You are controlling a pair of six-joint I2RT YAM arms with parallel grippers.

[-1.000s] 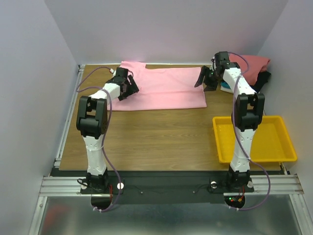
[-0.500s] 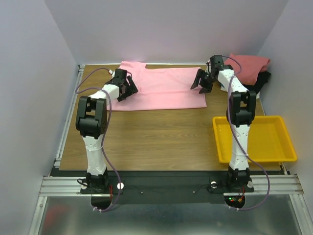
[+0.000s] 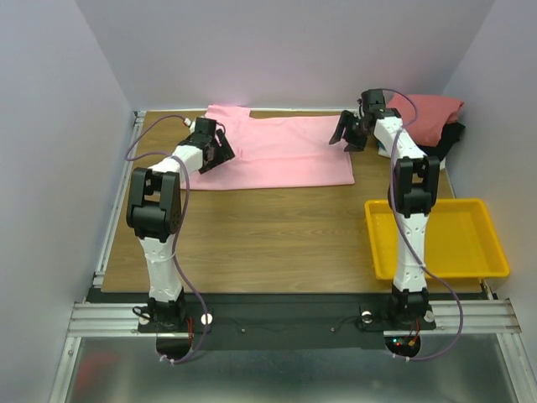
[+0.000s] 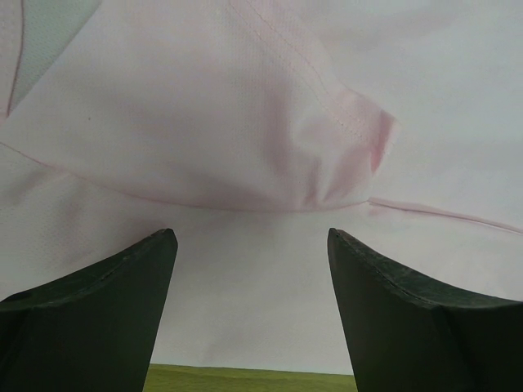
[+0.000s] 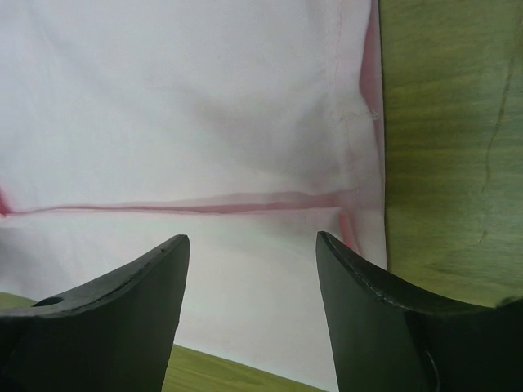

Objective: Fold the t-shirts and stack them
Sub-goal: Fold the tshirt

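A light pink t-shirt point(image 3: 281, 151) lies spread flat at the back of the wooden table. My left gripper point(image 3: 220, 148) is open over its left end; the left wrist view shows pink cloth point(image 4: 245, 122) with a sleeve hem between the spread fingers. My right gripper point(image 3: 346, 134) is open above the shirt's far right corner; the right wrist view shows a fold line in the cloth point(image 5: 204, 122) and its edge against the wood. A dusty red t-shirt point(image 3: 432, 116) lies folded at the back right, on top of a black one point(image 3: 449, 139).
A yellow plastic tray point(image 3: 470, 239) stands at the front right, beside the right arm. Grey walls close in the table on three sides. Bare wood point(image 3: 268, 235) lies in front of the pink shirt.
My right gripper has come down a little over the pink shirt's far right corner. My left gripper has stayed almost still over the left end.
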